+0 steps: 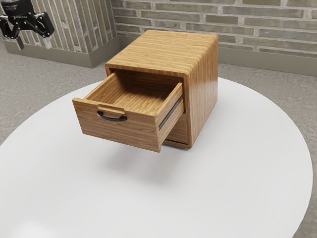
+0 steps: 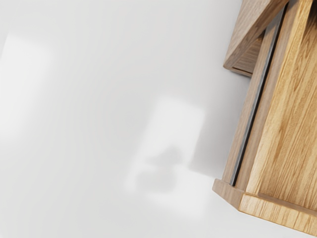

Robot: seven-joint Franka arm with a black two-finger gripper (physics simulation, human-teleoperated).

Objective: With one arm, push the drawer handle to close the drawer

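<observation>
The black gripper (image 1: 33,44) has its fingers apart, empty. Below and well apart from it, the top wooden drawer (image 1: 119,135) stands open, curved black handle (image 1: 113,118) untouched; the closing push remains.

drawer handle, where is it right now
In the exterior view's left half, the black handle sits on the front of the open drawer, just below the pale notch at its top edge.
</observation>
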